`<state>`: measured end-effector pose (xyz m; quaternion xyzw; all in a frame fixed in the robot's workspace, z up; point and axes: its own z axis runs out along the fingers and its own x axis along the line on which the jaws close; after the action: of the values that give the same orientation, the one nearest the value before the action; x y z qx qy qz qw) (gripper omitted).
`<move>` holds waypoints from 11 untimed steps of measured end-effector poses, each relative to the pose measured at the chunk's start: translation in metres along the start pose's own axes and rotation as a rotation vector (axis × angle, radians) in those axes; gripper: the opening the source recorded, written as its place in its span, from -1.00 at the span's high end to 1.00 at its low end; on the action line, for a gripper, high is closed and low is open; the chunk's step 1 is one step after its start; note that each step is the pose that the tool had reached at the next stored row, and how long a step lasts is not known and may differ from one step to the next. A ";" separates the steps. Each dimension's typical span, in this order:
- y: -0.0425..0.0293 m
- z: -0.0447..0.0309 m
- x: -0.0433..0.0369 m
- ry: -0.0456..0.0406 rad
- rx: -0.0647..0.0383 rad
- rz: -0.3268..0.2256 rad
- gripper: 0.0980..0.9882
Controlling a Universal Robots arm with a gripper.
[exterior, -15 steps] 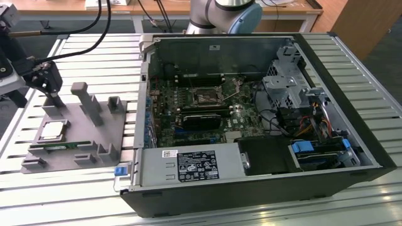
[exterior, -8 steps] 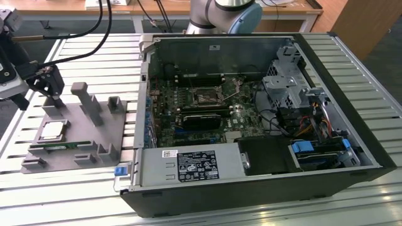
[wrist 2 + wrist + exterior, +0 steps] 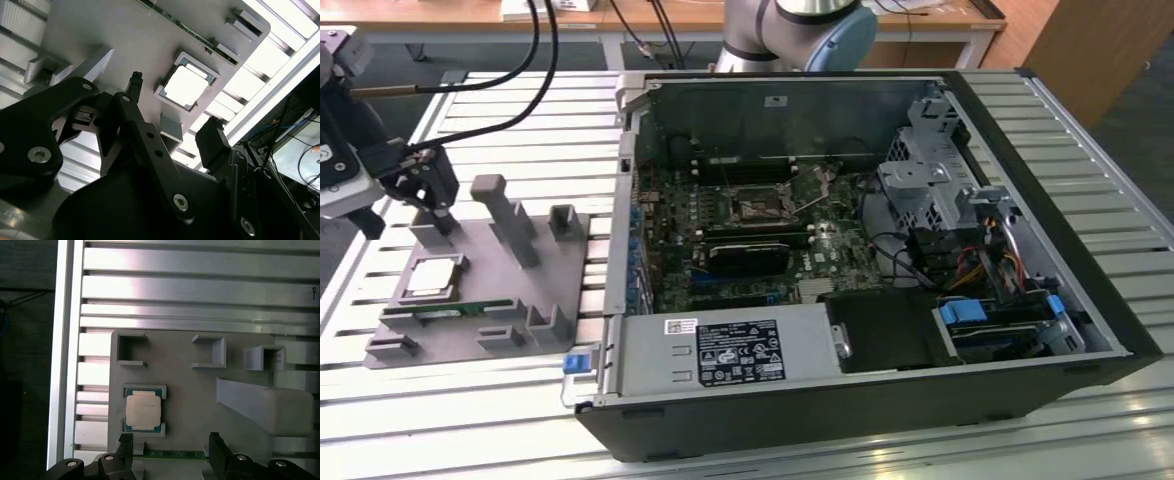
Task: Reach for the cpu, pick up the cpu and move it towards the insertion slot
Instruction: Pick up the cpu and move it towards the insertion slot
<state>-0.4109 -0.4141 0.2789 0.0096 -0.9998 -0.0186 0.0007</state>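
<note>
cpu (image 3: 143, 411): small flat square chip. Pale silvery metal lid with rounded corners; a thin green board edge shows around it in the first wrist view.
cpu location: lies flat in a square recess of the grey plastic tray (image 3: 190, 390), raised tray walls at its corners. In the exterior view the cpu (image 3: 434, 277) is on the tray's (image 3: 494, 275) side toward the exterior view's left, well apart from the computer case (image 3: 854, 410).
gripper (image 3: 170, 442): fingers spread apart, nothing between them. Not touching the cpu.
gripper position: hangs over the tray, near the cpu. In the first wrist view the chip lies just beyond one black fingertip (image 3: 125, 440), not in the gap. In the exterior view the gripper (image 3: 407, 222) is over the tray's far end.
second wrist view: cpu (image 3: 186, 86) reads bright and washed out beyond the gripper (image 3: 175, 102).
memory stick (image 3: 447, 310): long thin green strip, in a tray slot just beside the cpu.
insertion slot (image 3: 758, 208): small square black socket with a silver frame, inside the open case.
tabletop (image 3: 480, 400): slatted aluminium, carries tray and case.
</note>
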 end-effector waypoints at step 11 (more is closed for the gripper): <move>-0.0003 0.0099 0.0037 -0.0001 0.000 0.000 -0.37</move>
<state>-0.4146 -0.4141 0.2690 0.0095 -0.9998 -0.0187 0.0006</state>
